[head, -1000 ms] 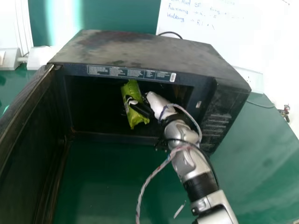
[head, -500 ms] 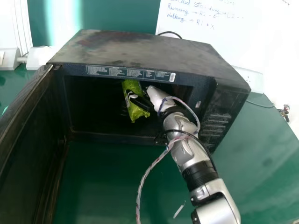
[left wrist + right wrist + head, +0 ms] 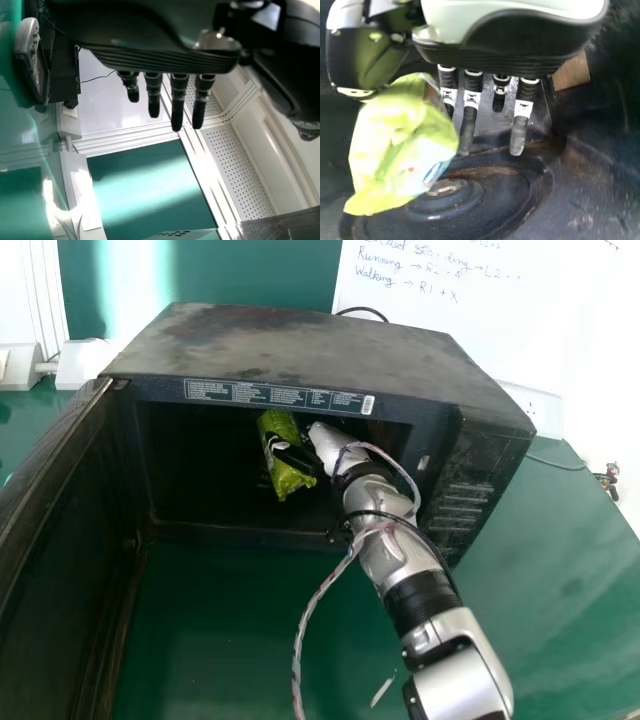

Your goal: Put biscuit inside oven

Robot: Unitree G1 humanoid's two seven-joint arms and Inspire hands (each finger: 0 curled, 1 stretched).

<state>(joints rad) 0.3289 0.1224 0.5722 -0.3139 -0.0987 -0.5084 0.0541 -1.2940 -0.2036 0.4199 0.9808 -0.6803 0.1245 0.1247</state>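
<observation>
Packet: biscuit packet (image 3: pixel 290 483), crinkled, glossy green wrap, long and pillow-shaped, inside the oven (image 3: pixel 300 345), tilted, above the round base (image 3: pixel 490 212).
Right hand (image 3: pixel 328 445): within the oven opening, holding the packet at its thumb side; the exact contact appears to be a pinch, though blur obscures it.
Left hand (image 3: pixel 150 57): in the left wrist view, fingers straight and spread wide.
Oven casing: dark, boxy, scuffed and dusty on top.
Cavity floor: dark, stained, rust-brown marks, raised circular rings.
Door (image 3: pixel 65 580): swung open at the left.
Clearance: open room between packet and cavity's left wall; arm (image 3: pixel 400 550) nearer the opening's right edge.
Table (image 3: pixel 220 640): smooth, green.
</observation>
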